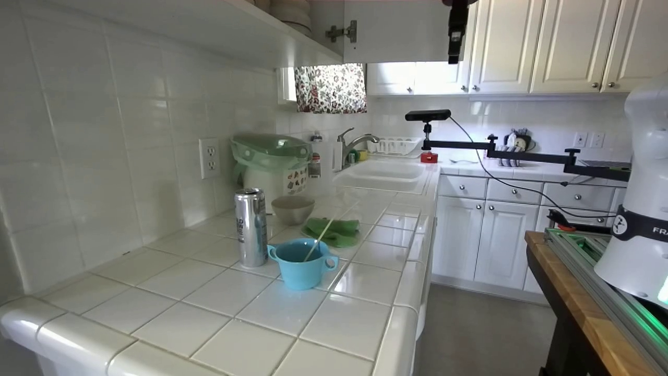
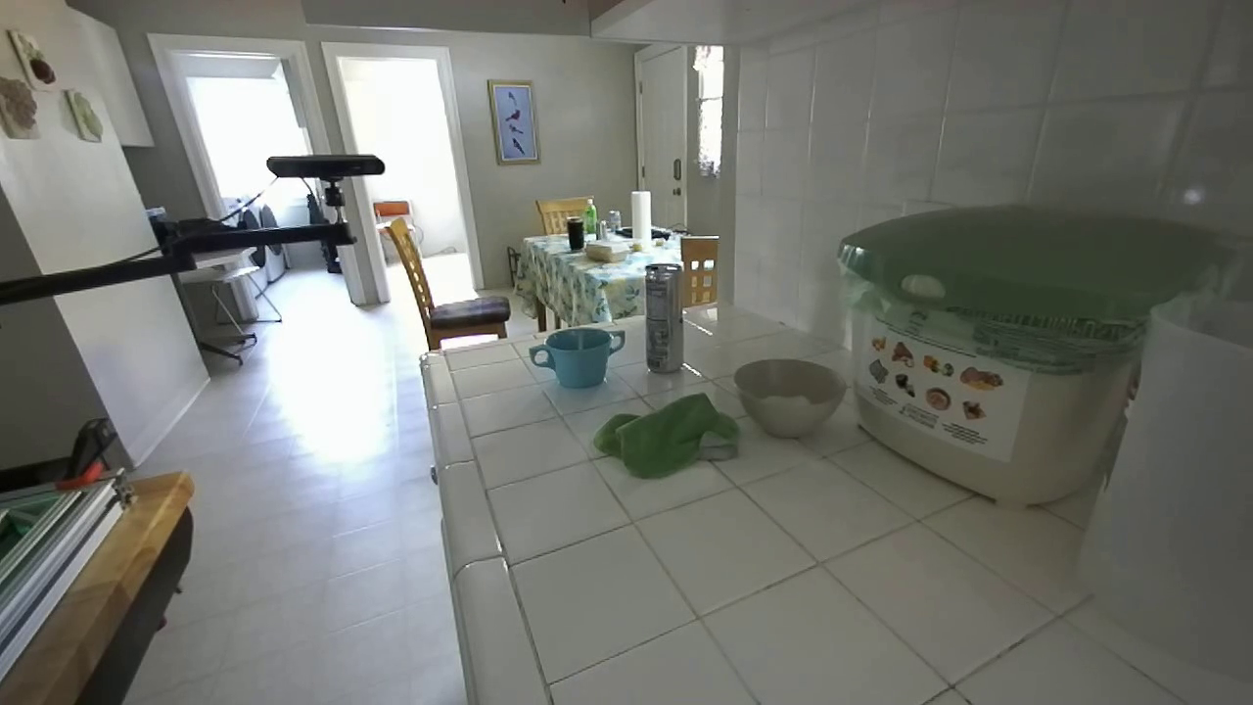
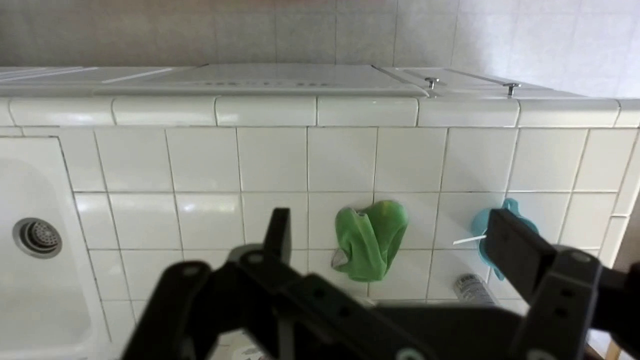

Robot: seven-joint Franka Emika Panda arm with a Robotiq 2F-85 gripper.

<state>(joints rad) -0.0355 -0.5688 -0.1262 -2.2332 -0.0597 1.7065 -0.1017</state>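
My gripper (image 3: 389,217) is open and empty, high above the white tiled counter. In an exterior view only a dark part of the gripper (image 1: 456,34) shows at the top edge. In the wrist view a crumpled green cloth (image 3: 370,245) lies on the counter between the fingers, well below them. The cloth is in both exterior views (image 1: 334,232) (image 2: 671,438). A light-blue two-handled cup (image 1: 300,269) holds a thin pale stick (image 1: 319,240); the right finger partly covers the cup (image 3: 481,220). A silver can (image 1: 252,230) stands upright beside it. A beige bowl (image 2: 789,397) sits near the cloth.
A bin with a green lid (image 2: 979,284) stands against the tiled wall. A white sink (image 3: 45,300) is farther along the counter. A cabinet door (image 1: 402,31) and shelf hang above. A black camera boom (image 1: 527,155) reaches across near the robot base.
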